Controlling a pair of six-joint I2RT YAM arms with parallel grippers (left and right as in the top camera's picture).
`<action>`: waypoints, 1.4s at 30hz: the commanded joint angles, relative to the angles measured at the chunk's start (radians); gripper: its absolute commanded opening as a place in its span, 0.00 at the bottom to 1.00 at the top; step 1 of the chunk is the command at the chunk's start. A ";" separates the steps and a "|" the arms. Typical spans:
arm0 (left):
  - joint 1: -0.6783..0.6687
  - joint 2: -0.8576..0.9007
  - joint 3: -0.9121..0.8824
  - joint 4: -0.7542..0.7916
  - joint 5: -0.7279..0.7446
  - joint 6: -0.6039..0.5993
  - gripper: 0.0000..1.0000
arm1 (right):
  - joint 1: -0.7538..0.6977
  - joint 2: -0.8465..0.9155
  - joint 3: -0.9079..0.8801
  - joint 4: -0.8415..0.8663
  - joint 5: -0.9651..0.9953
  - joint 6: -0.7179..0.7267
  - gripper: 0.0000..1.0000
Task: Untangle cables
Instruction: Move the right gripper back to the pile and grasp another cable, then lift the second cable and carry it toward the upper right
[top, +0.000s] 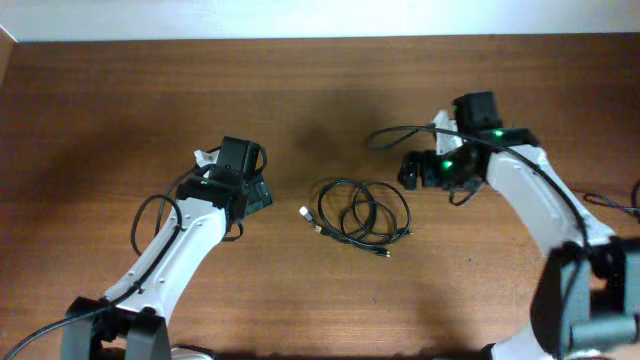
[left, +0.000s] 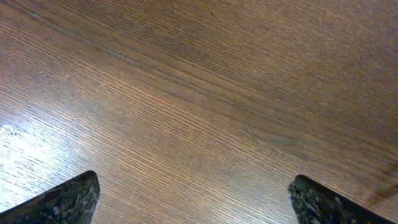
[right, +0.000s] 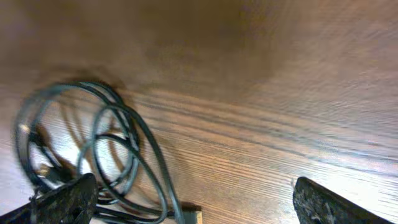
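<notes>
Lying just toward 4 o'clock from the middle of the overhead view, the cables (top: 362, 212) are thin black cords coiled in several overlapping loops, flat on the wooden table (top: 120, 100). How many cords make up the bundle cannot be told. One pale-tipped plug end (top: 305, 212) sticks out at the coil's 9 o'clock edge. Another small plug (top: 382, 253) pokes out near its 5 o'clock edge.

The right gripper (top: 412, 170) sits at about 2 o'clock from the coil, close to it but apart, with its tip aimed toward the loops. In the right wrist view, the right gripper (right: 196, 182) has its two dark fingers spread wide with cable loops and bare wood between them. The cables (right: 144, 144) fill the 8 o'clock part of that view, blurred. The finger (right: 65, 202) on that side overlaps the lowest loops in the frame; whether it touches them cannot be told.

The left gripper (top: 258, 192) sits at 9 o'clock from the coil, well apart from it, with open table between. In the left wrist view, the left gripper (left: 195, 179) is also spread wide and grips nothing, with plain wood grain between its fingers.

Both arms reach in from the 6 o'clock edge of the table.
</notes>
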 joint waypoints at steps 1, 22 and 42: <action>0.002 -0.001 -0.008 0.001 0.000 -0.010 0.99 | 0.017 0.085 0.013 -0.020 -0.008 -0.011 0.98; 0.002 -0.001 -0.008 0.001 0.000 -0.010 0.99 | 0.096 0.116 -0.152 0.078 -0.064 -0.019 0.62; 0.002 -0.001 -0.008 0.001 0.000 -0.010 0.99 | 0.092 0.109 -0.146 0.100 -0.133 -0.008 0.04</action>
